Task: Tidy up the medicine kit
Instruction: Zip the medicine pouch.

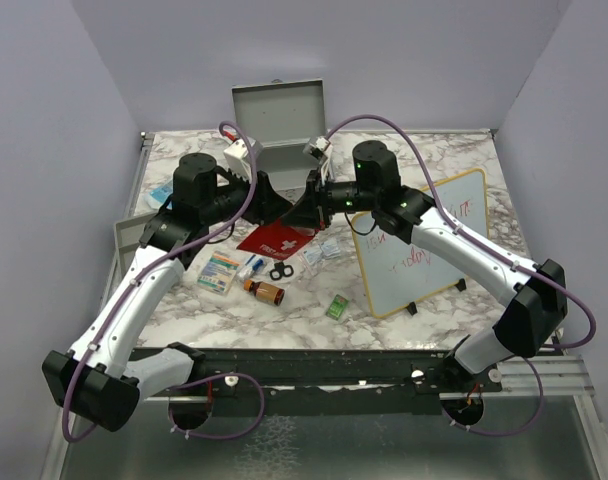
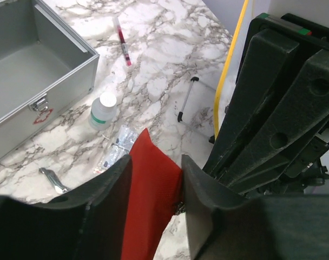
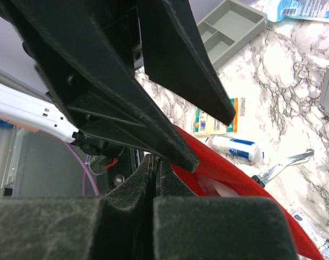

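The medicine kit (image 1: 282, 125), a grey metal box, stands open at the back centre with its lid up. Its latch and red emblem show in the left wrist view (image 2: 24, 81). A red first-aid pouch (image 1: 277, 240) is held up in the air in front of it, and both grippers meet over it. My left gripper (image 1: 267, 197) straddles the pouch (image 2: 148, 200) and its fingers are closing on it. My right gripper (image 1: 309, 200) is shut, with its jaws tight together (image 3: 155, 162) at the pouch's edge (image 3: 229, 168). The exact pinch point is hidden. White shows inside the pouch's opening.
A wood-framed whiteboard (image 1: 424, 245) leans at the right. A shallow grey divided tray (image 1: 134, 235) sits at the left edge. In front of the pouch lie a medicine box (image 1: 220, 270), brown bottle (image 1: 267, 292), scissors (image 1: 281, 271) and green packet (image 1: 337, 307). A white bottle (image 2: 104, 110) and syringe (image 2: 122, 40) lie near the kit.
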Robot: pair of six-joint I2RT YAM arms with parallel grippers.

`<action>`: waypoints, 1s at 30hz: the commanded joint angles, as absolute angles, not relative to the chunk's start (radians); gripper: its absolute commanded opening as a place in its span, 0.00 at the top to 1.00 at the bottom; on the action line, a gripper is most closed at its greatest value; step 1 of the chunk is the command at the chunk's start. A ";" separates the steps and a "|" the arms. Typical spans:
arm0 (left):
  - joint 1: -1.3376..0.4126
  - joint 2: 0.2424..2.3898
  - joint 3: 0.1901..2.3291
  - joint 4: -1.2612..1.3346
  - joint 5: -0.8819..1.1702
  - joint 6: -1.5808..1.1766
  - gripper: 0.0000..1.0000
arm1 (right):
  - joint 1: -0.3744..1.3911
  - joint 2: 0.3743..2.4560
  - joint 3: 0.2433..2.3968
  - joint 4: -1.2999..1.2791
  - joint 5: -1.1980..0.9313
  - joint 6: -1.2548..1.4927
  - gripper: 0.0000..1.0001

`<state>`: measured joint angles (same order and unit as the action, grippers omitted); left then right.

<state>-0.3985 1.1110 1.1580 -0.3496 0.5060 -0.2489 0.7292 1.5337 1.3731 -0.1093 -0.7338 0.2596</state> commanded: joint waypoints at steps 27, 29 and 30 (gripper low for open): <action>-0.399 0.936 1.103 -0.194 0.367 -0.413 1.00 | 0.729 1.523 1.249 0.073 -0.571 0.455 0.99; -0.399 0.931 1.112 -0.202 0.347 -0.422 1.00 | 0.729 1.524 1.246 0.079 -0.561 0.456 0.99; -0.399 0.929 1.117 -0.204 0.335 -0.427 1.00 | 0.729 1.524 1.244 0.080 -0.558 0.452 0.99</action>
